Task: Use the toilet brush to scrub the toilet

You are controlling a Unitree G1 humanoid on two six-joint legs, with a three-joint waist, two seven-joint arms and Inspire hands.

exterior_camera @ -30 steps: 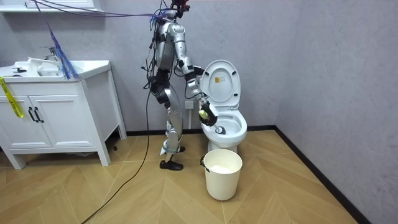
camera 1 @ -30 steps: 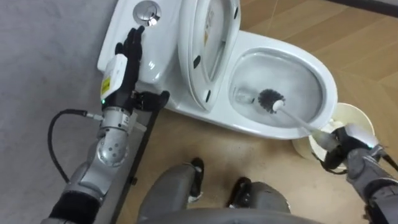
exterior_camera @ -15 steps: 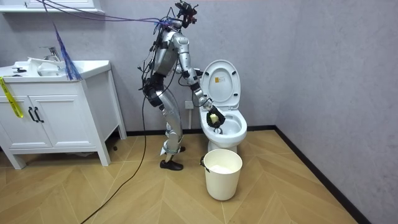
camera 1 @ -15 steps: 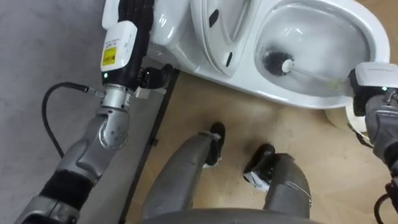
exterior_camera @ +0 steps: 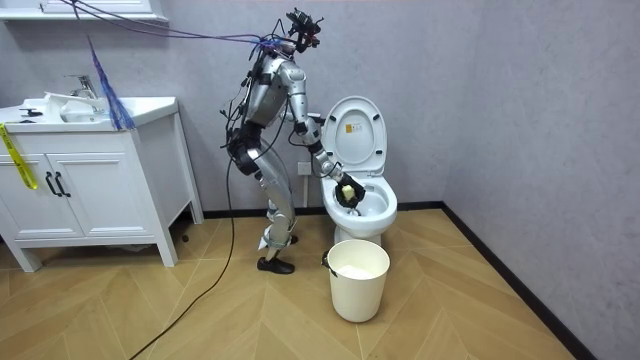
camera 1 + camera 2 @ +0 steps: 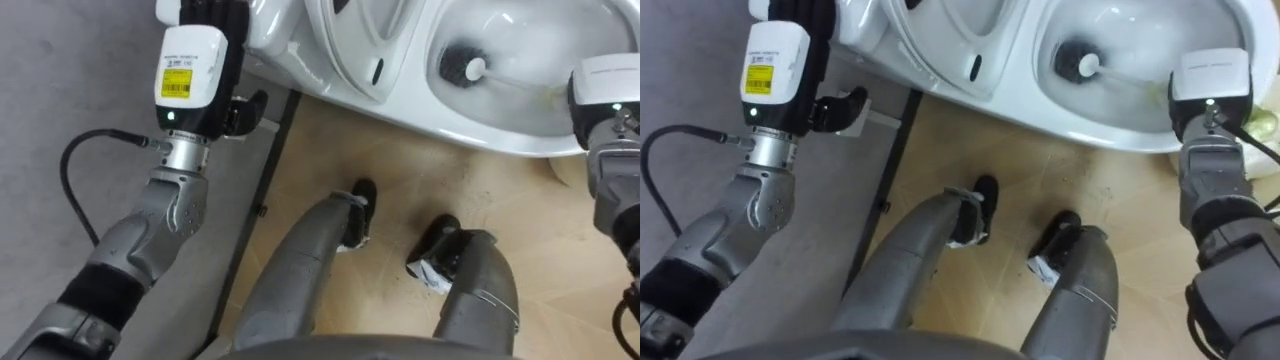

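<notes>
The white toilet (image 5: 360, 205) stands with its seat and lid (image 6: 350, 40) raised. A toilet brush (image 6: 462, 66) has its dark bristle head down in the wet bowl (image 6: 480, 125), and its pale handle runs to the right into my right hand (image 6: 603, 105), which is shut on it at the bowl's front rim. My left hand (image 6: 226, 30) rests flat on the tank (image 6: 268, 35) at the upper left, fingers straight. In the room view I stand bent forward over the toilet with my right hand (image 5: 345, 190) over the bowl.
A white bucket (image 5: 358, 272) stands on the wooden floor just in front of the toilet. A grey wall is behind the tank. A white vanity cabinet (image 5: 90, 185) with a basin is at the room view's left.
I have leaned further over the toilet, so the eye view has dropped toward my legs. My right hand stayed at the bowl's front rim, with the brush head still in the bowl.
</notes>
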